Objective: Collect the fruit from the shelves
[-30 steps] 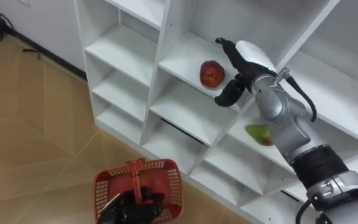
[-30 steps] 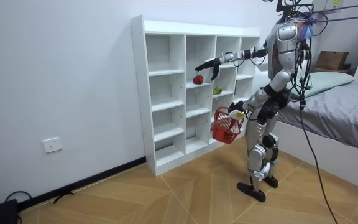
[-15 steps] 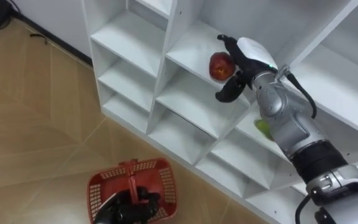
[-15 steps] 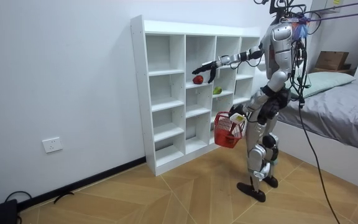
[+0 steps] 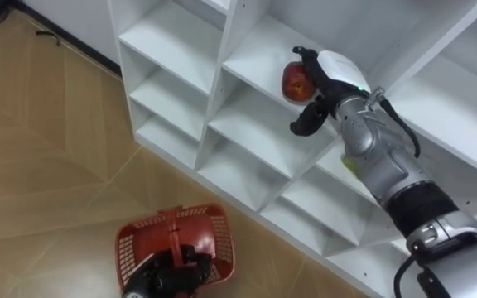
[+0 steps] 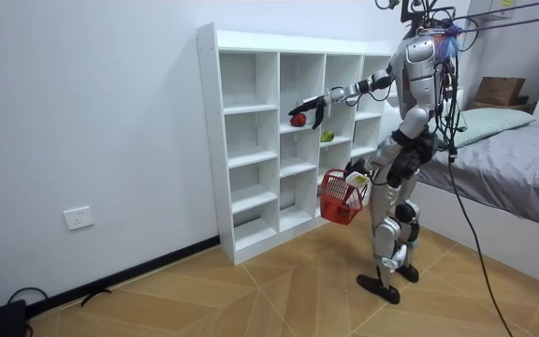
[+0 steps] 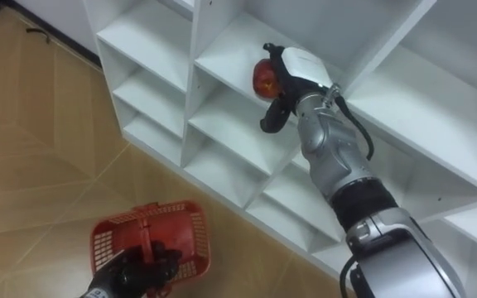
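Currently, right hand point(image 5: 336, 68), fingers loosely spread and holding nothing, sits beside 1 red apple point(image 5: 295, 81) on closet shelf point(image 5: 255, 51). The fruit is probably firm, smooth, light and bruisable: cup its sides. Left hand point(image 5: 168, 280) grips the handle of the basket point(image 5: 207, 242).

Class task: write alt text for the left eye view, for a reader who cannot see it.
The robot's open right hand reaches into a white closet, against a red fruit on a shelf. Below, its left hand holds a red basket by its handle over wood floor.
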Controlling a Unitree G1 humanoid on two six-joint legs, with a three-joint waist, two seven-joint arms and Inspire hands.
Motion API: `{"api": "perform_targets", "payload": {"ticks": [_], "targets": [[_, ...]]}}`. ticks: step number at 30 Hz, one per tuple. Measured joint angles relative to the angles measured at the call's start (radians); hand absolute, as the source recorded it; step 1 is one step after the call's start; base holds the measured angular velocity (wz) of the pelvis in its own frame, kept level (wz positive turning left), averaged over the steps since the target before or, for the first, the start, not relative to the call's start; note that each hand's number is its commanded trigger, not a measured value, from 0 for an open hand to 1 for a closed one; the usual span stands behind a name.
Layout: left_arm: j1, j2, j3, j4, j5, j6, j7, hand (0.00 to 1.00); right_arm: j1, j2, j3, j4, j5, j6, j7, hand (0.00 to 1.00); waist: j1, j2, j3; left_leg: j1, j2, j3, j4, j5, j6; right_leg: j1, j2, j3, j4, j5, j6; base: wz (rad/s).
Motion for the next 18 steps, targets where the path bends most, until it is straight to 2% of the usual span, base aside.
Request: {"api": "perform_targets", "payload": {"ticks": [6,12,18], "targets": [[-0.001,-0.001,0.0,0.0,0.0,0.0,0.001,1.0,-0.017,-0.001,0.0,0.019,0.013,-0.001,-0.006,0.0,0.003,0.0,-0.0003,-0.002,0.0,-0.001,0.0,0.0,0.0,-0.001,0.0,-0.003,0.0,0.0,0.0,0.0],[-0.015,-0.008,0.0,0.018,0.0,0.0,0.001,1.0,-0.02,-0.003,0.0,0.034,0.014,-0.002,-0.023,0.0,0.024,0.0,-0.0008,-0.001,0.0,-0.002,0.001,0.0,0.0,-0.001,0.0,-0.001,-0.001,0.0,0.0,0.0],[-0.023,-0.007,0.0,0.037,-0.015,0.0,0.001,1.0,-0.02,-0.003,0.0,0.032,0.001,-0.011,-0.046,0.0,0.02,0.0,-0.0011,-0.004,-0.001,-0.002,0.002,0.0,0.0,-0.001,0.0,-0.001,-0.001,0.0,0.0,0.0]]}}
